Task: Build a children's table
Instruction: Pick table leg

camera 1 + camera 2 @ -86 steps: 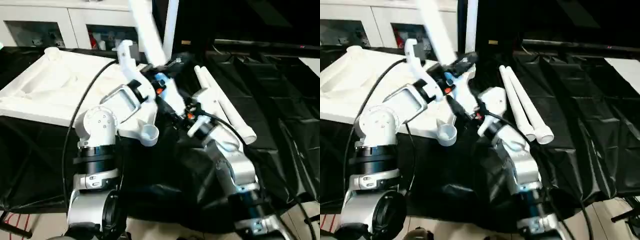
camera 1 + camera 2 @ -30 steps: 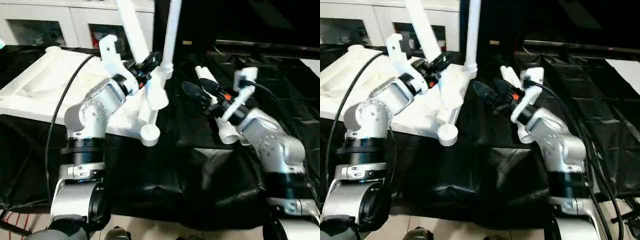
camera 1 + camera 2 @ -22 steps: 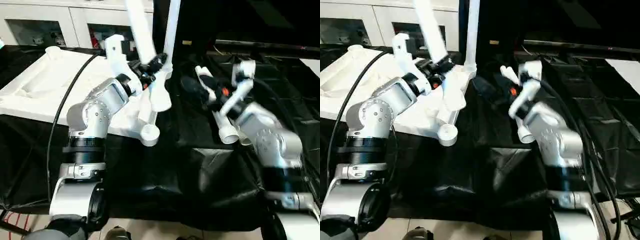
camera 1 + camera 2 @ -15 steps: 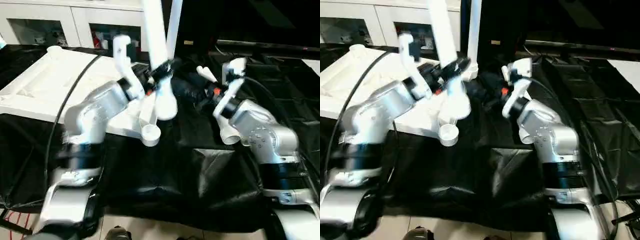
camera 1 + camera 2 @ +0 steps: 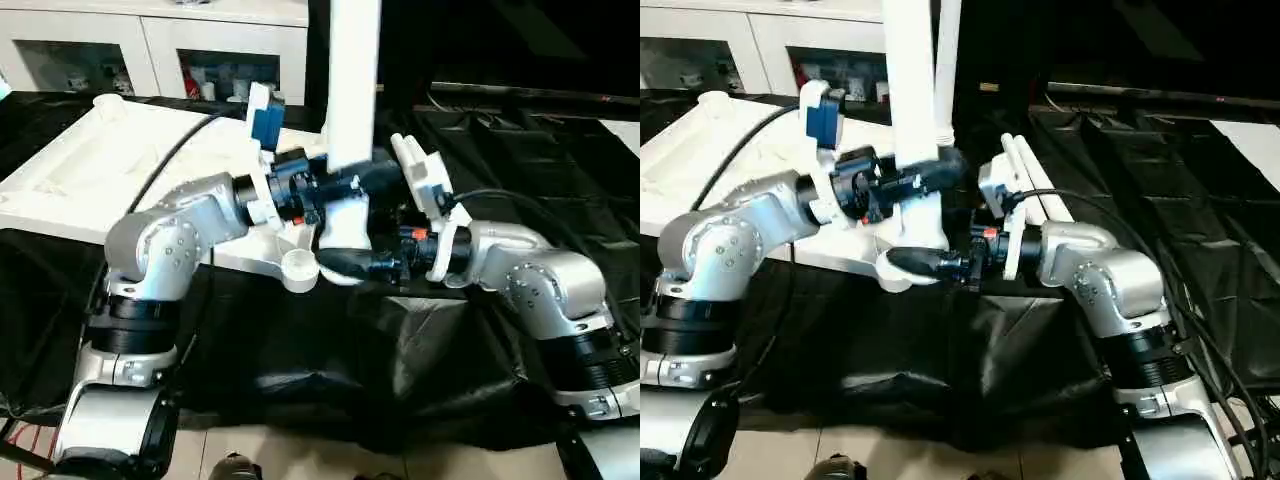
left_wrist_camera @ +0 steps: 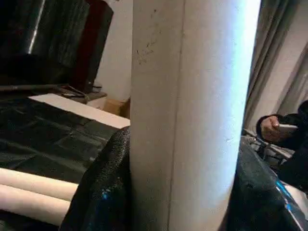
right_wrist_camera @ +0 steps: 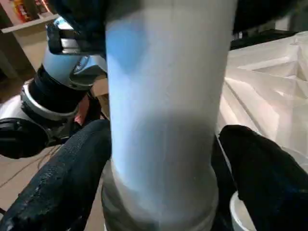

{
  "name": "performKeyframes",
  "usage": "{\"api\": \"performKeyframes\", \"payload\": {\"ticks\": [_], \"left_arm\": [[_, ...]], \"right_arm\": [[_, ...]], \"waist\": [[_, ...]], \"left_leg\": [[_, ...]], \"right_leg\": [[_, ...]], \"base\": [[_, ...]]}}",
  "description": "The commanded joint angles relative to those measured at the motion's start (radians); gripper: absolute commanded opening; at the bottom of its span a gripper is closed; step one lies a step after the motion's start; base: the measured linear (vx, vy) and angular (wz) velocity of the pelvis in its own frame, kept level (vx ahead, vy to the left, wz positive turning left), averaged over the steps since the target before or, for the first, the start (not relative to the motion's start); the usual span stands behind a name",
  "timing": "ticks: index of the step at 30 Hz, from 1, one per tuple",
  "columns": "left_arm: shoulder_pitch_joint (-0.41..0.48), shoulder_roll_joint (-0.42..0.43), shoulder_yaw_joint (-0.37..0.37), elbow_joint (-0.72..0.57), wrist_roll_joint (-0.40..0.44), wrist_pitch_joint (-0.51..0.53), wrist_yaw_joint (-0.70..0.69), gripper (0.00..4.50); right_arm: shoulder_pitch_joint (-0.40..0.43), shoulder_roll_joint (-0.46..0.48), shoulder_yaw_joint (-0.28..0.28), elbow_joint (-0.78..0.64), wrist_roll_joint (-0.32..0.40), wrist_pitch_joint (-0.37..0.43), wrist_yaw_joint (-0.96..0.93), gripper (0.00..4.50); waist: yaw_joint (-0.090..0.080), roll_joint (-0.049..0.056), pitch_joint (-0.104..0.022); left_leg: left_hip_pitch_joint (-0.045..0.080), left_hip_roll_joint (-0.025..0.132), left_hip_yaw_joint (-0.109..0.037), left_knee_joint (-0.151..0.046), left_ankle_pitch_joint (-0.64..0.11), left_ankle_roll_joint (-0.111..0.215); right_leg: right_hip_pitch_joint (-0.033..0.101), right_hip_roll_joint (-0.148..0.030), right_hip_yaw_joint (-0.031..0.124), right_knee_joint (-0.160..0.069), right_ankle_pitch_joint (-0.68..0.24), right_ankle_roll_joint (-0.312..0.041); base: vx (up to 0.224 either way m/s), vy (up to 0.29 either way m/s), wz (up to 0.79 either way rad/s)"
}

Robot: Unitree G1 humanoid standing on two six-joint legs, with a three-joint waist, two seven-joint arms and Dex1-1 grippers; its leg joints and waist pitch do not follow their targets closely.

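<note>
We have swung the leg (image 5: 912, 90) upright beside the tabletop's near corner socket (image 5: 299, 268) (left jaws clamped on it) and brought the right gripper (image 5: 930, 264), jaws apart, around its lower end, ready for seating

A black cloth (image 5: 520, 150) drapes the work surface, hanging in folds toward a pale tiled floor (image 5: 300, 465). Behind stands a white cabinet (image 5: 150, 40) with 2 glass doors. The left wrist view shows a pale wall (image 6: 118, 43) and grey curtains (image 6: 284, 62).
</note>
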Motion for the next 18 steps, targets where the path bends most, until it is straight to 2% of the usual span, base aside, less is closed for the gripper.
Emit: {"api": "performKeyframes", "payload": {"ticks": [1, 8, 9, 10, 11, 18], "left_arm": [[-0.004, 0.005, -0.011, -0.019, -0.011, 0.008, -0.011, 1.97], [-0.005, 0.003, -0.004, -0.017, -0.021, 0.015, -0.010, 1.97], [-0.005, 0.003, -0.004, -0.017, -0.021, 0.015, -0.010, 1.97], [-0.004, 0.003, -0.004, -0.018, -0.022, 0.015, -0.010, 1.97], [-0.004, 0.002, -0.003, -0.019, -0.024, 0.015, -0.009, 1.97], [0.000, -0.008, 0.006, -0.012, -0.022, 0.005, 0.011, 1.97]], "right_arm": [[-0.014, -0.004, -0.003, -0.008, 0.020, 0.014, 0.012, 3.72], [0.003, 0.001, 0.004, -0.020, 0.021, 0.023, 0.020, 3.13], [0.004, 0.002, 0.003, -0.021, 0.021, 0.025, 0.019, 2.88], [0.006, 0.004, 0.004, -0.024, 0.021, 0.027, 0.016, 2.88], [0.010, 0.006, 0.005, -0.027, 0.020, 0.029, 0.011, 2.78], [0.027, 0.037, 0.007, -0.036, -0.003, 0.009, -0.047, 2.64]], "waist": [[0.005, -0.005, -0.079], [0.007, -0.005, -0.078], [0.007, -0.005, -0.078], [0.007, -0.005, -0.078], [0.007, 0.000, -0.079], [0.006, 0.002, -0.080]], "left_leg": [[0.017, 0.016, 0.000, -0.062, -0.207, -0.014], [0.016, 0.016, 0.000, -0.062, -0.208, -0.016], [0.017, 0.016, 0.000, -0.062, -0.210, -0.017], [0.017, 0.016, 0.000, -0.062, -0.210, -0.018], [0.018, 0.016, 0.000, -0.062, -0.214, -0.020], [0.018, 0.016, 0.000, -0.062, -0.212, -0.023]], "right_leg": [[0.056, -0.070, 0.042, -0.079, -0.274, -0.144], [0.056, -0.071, 0.042, -0.079, -0.281, -0.142], [0.055, -0.071, 0.042, -0.080, -0.284, -0.141], [0.056, -0.071, 0.042, -0.080, -0.285, -0.140], [0.055, -0.070, 0.042, -0.081, -0.285, -0.141], [0.056, -0.069, 0.042, -0.077, -0.260, -0.150]], "base": [[0.000, 0.000, 0.00], [0.000, 0.000, 0.00], [0.000, 0.000, 0.00], [0.000, 0.000, 0.00], [0.000, 0.000, 0.00], [0.000, 0.000, 0.00]]}}
